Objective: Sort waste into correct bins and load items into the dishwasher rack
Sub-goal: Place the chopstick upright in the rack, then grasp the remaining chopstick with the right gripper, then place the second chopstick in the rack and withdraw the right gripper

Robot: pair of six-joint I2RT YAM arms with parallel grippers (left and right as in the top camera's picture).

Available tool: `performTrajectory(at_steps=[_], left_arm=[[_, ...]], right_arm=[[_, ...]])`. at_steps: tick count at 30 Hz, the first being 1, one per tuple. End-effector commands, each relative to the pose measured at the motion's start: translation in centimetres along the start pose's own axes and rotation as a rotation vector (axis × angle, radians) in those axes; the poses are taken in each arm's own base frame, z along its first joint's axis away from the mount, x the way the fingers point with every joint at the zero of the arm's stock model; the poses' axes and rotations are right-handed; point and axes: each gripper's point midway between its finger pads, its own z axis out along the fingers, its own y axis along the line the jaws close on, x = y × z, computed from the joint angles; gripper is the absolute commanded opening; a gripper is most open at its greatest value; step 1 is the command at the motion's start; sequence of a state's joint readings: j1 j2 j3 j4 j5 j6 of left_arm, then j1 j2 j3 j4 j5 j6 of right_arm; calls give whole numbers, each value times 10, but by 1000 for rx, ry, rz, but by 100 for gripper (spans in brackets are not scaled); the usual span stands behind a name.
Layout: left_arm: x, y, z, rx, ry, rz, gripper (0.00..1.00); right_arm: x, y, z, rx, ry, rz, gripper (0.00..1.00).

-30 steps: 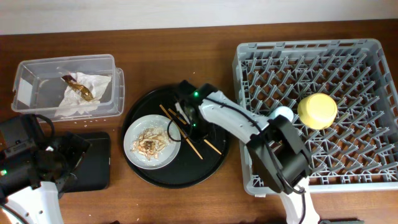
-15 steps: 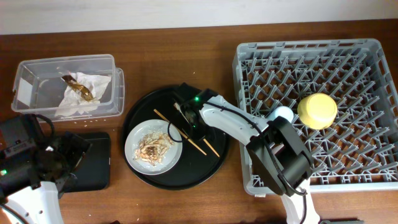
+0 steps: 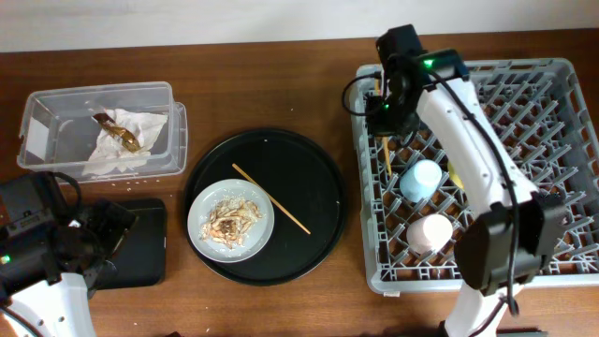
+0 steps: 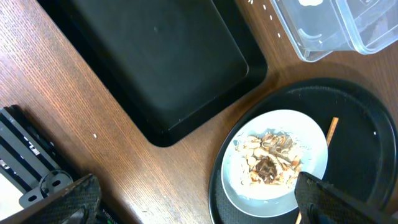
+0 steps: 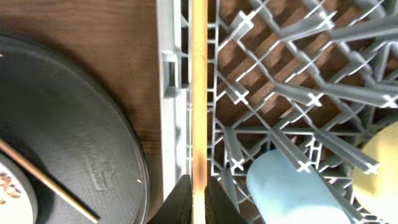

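Note:
My right gripper (image 3: pixel 384 120) (image 5: pixel 199 202) is shut on a wooden chopstick (image 5: pixel 199 93), held lengthwise over the left edge of the grey dishwasher rack (image 3: pixel 524 94) (image 5: pixel 280 68); it also shows in the overhead view (image 3: pixel 386 155). The second chopstick (image 3: pixel 271 199) (image 5: pixel 46 182) (image 4: pixel 331 129) lies on the round black tray. The light-blue cup (image 3: pixel 421 179) (image 5: pixel 292 186) and pink cup (image 3: pixel 429 231) sit in the rack; the yellow bowl (image 5: pixel 382 162) is mostly hidden under my arm. The grey-white plate (image 3: pixel 201 208) (image 4: pixel 311 134) carries the food scraps (image 3: pixel 229 217) (image 4: pixel 270 163). My left gripper (image 3: pixel 86 251) (image 4: pixel 199 208) is open and empty.
The clear tub (image 3: pixel 56 105) (image 4: pixel 336 28) at the far left holds the white napkin with brown scrap (image 3: pixel 120 140). The flat black tray (image 3: pixel 140 245) (image 4: pixel 155 62) lies in front of it. The round black tray (image 3: pixel 309 168) (image 4: pixel 367 118) (image 5: pixel 62 124) sits between tub and rack.
My right gripper has lifted one chopstick off the round tray and carried it right and back to the rack's left edge. The left arm has not moved.

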State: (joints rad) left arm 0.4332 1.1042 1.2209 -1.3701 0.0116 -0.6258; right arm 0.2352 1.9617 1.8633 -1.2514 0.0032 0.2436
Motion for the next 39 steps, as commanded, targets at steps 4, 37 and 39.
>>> performTrajectory(at_steps=[4,37,39], left_arm=[[-1,0,-1,3,-5,-9,99],[-1,0,-1,3,-5,-9,99],[-1,0,-1,3,-5,-9,99]], right_arm=[[18,1,27,-19,104,17,43],[115,199,85,-113,23,-676,4],[82,185,50,-106,-19,-601,4]])
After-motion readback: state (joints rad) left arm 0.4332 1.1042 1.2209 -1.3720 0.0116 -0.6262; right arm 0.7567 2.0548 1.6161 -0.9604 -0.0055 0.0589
